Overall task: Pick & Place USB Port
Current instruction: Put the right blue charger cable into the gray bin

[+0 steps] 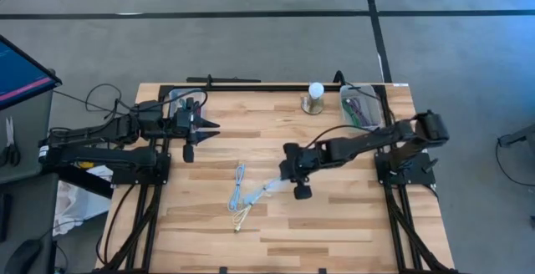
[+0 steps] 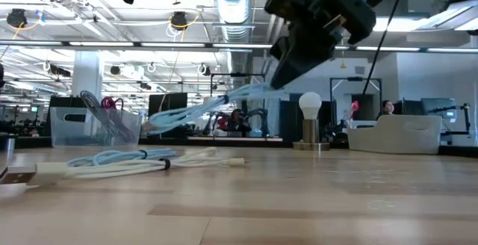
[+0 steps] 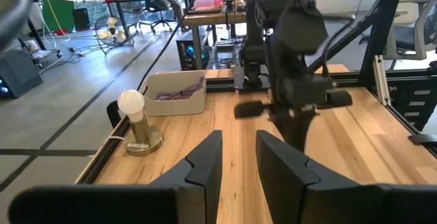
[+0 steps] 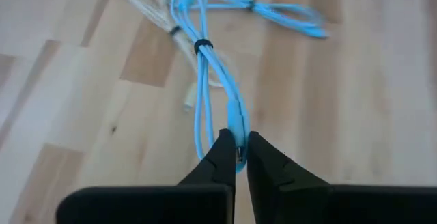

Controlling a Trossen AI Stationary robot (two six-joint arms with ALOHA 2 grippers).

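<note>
The butcher-block table (image 1: 334,215), pale wood in long glued strips, carries everything here. Of the two dark arms, the left one waits near the far left corner, its left gripper (image 1: 203,126) slightly parted with nothing between the fingers, judging by the gap in its own wrist view. The right arm reaches toward the table's middle, and the right gripper (image 4: 237,154) has its tips pinched tight on the light blue USB cable (image 4: 203,80), gripping one end near the plug. That end is lifted clear of the wood while the rest of the bundle, cinched by a small dark tie, hangs in the air above the surface; gripping at the end probably lets the soft loops hang free rather than snag. A cream-white cable (image 2: 134,169) lies on the table just beside and partly under the blue one, also loosely coiled. At the far edge sit a clear plastic bin (image 1: 361,107) holding more cables, likely the drop-off, and near it a bulb-shaped lamp on a round base (image 1: 315,97), glossy white over brass.
</note>
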